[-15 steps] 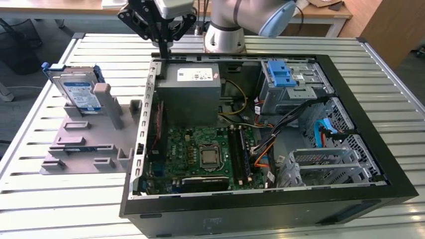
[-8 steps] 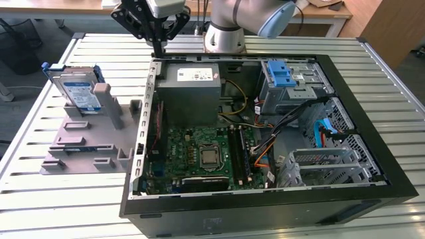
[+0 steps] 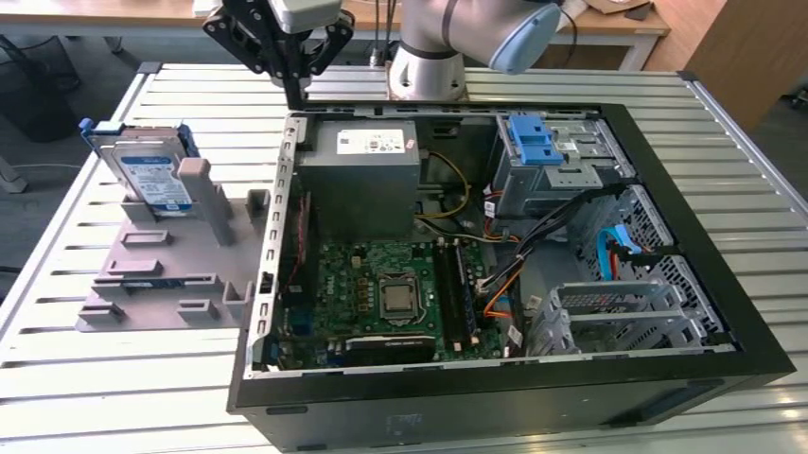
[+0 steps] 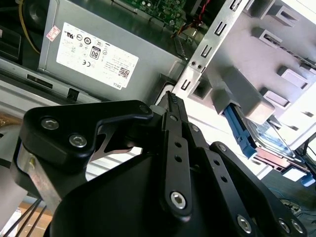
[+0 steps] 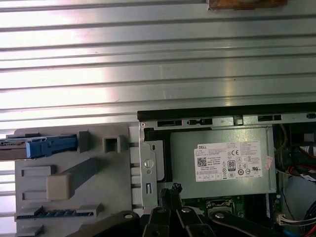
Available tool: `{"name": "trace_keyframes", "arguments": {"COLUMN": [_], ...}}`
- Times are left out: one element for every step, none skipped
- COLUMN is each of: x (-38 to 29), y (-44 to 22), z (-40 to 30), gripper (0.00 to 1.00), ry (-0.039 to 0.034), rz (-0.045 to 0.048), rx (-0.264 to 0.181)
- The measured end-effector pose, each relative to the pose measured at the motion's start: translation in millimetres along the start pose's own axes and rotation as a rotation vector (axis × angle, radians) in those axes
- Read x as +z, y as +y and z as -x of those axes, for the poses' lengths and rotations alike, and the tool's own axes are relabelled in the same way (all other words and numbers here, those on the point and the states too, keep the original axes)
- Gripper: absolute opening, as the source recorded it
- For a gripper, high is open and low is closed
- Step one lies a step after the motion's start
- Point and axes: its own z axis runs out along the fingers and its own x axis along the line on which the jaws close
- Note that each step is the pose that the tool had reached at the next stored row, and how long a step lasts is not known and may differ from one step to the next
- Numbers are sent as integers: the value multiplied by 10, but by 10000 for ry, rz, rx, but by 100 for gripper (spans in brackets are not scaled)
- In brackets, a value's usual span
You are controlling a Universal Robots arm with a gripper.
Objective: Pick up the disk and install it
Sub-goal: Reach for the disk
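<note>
The disk stands on edge in its blue bracket at the far end of a grey holder, on the exterior view's left beside the open computer case. It shows edge-on in the first wrist view and partly behind the holder in the second wrist view. My gripper hangs over the case's far left corner, to the right of the disk and apart from it. Its black fingers are pressed together with nothing between them, as both wrist views show.
Inside the case, a grey power supply box with a white sticker lies just below the gripper. A metal cage with a blue latch sits at the far right, the motherboard in front. Everything rests on a slatted metal table.
</note>
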Motion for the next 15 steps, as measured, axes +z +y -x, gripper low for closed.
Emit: {"name": "trace_keyframes", "arguments": {"x": [0, 0, 0, 0, 0, 1, 1, 1, 2, 1, 2, 2, 2, 3, 3], "y": [0, 0, 0, -1, -1, -1, -1, -2, -2, -2, -2, -2, -3, -3, -3], "z": [-1, -3, -5, -8, -12, -15, -18, -23, -26, -28, -30, -32, -35, -37, -39], "gripper": [11, 11, 11, 11, 11, 11, 11, 11, 11, 11, 11, 11, 11, 11, 11], "ry": [0, 0, 0, 0, 0, 0, 0, 0, 0, 0, 1, 0, 0, 0, 0], "rz": [0, 0, 0, -1, -1, -1, 0, 0, 0, -1, -1, 0, 0, 0, 0], "rx": [0, 0, 0, 0, 0, 0, 0, 0, 0, -1, -2, -1, -1, -1, -1]}}
